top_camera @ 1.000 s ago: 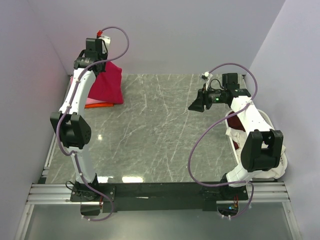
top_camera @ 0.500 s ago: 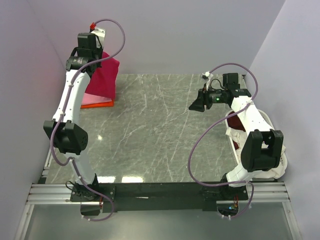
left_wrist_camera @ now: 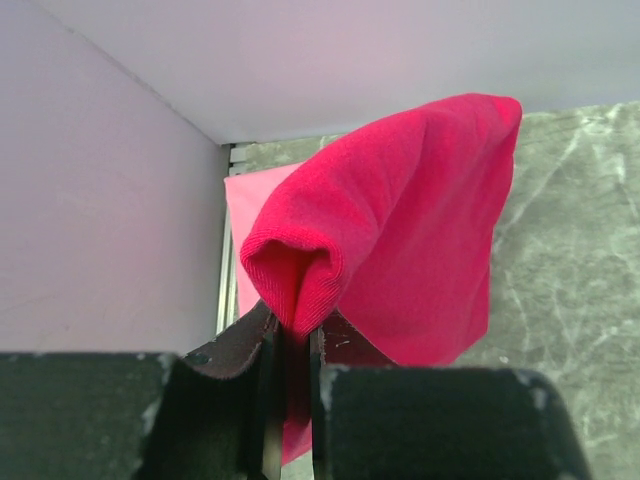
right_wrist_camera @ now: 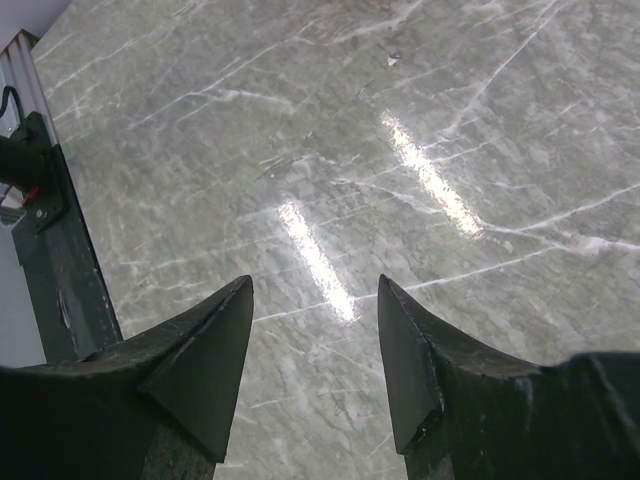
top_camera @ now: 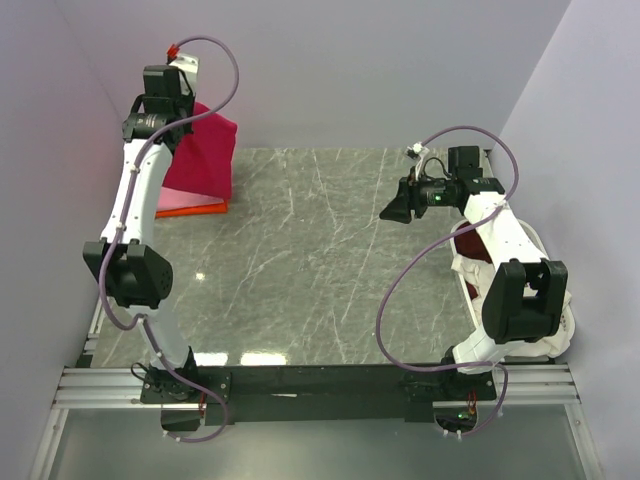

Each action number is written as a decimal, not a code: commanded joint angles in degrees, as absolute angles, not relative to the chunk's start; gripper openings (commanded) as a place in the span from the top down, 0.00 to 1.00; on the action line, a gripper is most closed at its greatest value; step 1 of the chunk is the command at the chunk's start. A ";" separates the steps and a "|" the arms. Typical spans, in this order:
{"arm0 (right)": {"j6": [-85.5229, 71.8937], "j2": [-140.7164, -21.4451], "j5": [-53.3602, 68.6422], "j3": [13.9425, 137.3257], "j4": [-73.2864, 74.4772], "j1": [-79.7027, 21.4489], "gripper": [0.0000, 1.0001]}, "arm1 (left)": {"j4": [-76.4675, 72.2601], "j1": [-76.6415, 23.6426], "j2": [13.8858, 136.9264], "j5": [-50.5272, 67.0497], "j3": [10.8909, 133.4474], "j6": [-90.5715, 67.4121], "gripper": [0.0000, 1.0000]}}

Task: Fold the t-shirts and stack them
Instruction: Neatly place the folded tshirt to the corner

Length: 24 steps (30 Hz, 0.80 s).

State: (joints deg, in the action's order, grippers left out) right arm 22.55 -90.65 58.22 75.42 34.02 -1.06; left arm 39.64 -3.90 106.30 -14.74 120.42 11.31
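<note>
Left wrist: crimson t-shirt (left_wrist_camera: 400, 220) is clenched in the left pincer (left_wrist_camera: 290, 350) over the ten-o'clock stack (top_camera: 192, 206). Flat lowering is likely needed; right pincer (right_wrist_camera: 312, 345) is released.

Bright, even light falls from overhead, and shadows are soft and faint. The glossy table (right_wrist_camera: 520, 90) shows two white glare streaks in the right wrist view. In the left wrist view the red shirt (left_wrist_camera: 400, 230) is sharp, while the near fingers (left_wrist_camera: 430, 420) are dark and blurred.
</note>
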 commanded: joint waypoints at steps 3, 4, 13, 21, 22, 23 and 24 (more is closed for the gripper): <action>23.47 -87.98 60.29 75.32 34.19 -0.26 0.41 | 33.14 -0.71 109.94 -13.19 122.25 11.34 1.00; 23.47 -87.89 60.38 75.24 34.28 -0.35 0.41 | 32.70 -0.18 112.04 -12.75 122.86 11.42 1.00; 23.90 -88.07 61.52 75.41 35.07 2.20 0.41 | 24.45 10.09 128.30 -17.72 132.10 2.22 0.43; 23.90 -87.01 60.73 74.79 34.36 2.99 0.41 | 23.19 17.22 125.78 -17.68 130.86 -11.58 0.01; 24.17 -87.27 60.56 75.23 34.71 2.99 0.41 | 23.55 17.14 124.38 -16.53 131.39 -11.95 0.01; 24.43 -87.45 60.21 75.41 35.06 2.99 0.41 | 24.08 16.96 123.41 -13.57 132.27 -12.65 0.00; 25.04 -87.45 59.86 75.50 35.68 2.99 0.41 | 24.17 16.70 121.05 -12.06 132.19 -13.61 0.01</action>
